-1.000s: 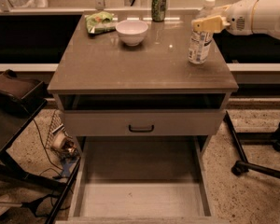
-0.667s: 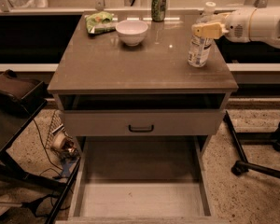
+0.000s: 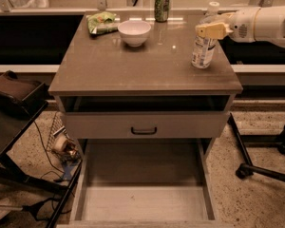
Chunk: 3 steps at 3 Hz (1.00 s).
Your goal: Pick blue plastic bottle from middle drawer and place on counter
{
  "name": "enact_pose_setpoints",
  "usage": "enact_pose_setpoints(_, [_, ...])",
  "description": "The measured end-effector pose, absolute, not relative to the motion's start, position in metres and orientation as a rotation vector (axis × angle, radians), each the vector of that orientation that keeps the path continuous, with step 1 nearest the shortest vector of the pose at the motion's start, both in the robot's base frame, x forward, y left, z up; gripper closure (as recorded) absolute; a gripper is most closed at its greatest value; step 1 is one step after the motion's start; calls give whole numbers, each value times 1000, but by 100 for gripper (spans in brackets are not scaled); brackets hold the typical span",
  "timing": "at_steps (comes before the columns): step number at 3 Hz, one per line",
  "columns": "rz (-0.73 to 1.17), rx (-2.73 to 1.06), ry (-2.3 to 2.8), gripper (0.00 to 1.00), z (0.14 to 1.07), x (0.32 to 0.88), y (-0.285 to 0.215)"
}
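A: Where does the small clear plastic bottle with the white cap and white-and-bluish label (image 3: 202, 53) stand?

B: Upright on the smooth grey-brown counter (image 3: 133, 65), on its right side, close to the right edge and about midway from front to back.

A: And the gripper (image 3: 211, 31)?

B: It reaches in from beyond the counter's right edge on a white arm, and its yellowish tip lies across the bottle's upper part, just under the cap. Whether it clamps the bottle or merely sits against it I cannot tell.

A: What else is on the counter?

B: A round white bowl (image 3: 134, 32) sits toward the back, near the middle, and only its own white inside shows. A crumpled green packet (image 3: 102, 22) lies at the back left corner, and a green soda can (image 3: 161, 5) stands upright at the back edge.

A: The drawers?

B: Under the counter's front edge a dark gap runs the full width. Just below it sits a grey-beige drawer front with a black handle (image 3: 144, 130). Lower still, the wide shallow grey-beige drawer (image 3: 142, 203) is pulled well out past the counter's front — only its pale wood-grain floor and thin side walls show.
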State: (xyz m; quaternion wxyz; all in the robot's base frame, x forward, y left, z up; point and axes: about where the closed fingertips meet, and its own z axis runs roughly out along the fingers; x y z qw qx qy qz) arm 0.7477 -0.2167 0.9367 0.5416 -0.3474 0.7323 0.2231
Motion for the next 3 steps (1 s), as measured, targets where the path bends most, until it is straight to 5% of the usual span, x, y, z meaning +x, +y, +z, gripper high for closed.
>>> enact_pose_setpoints(2, [535,-828,1739,6,935,749,-214])
enact_pose_setpoints(3, [538,-830,1739,0,935,749,-212])
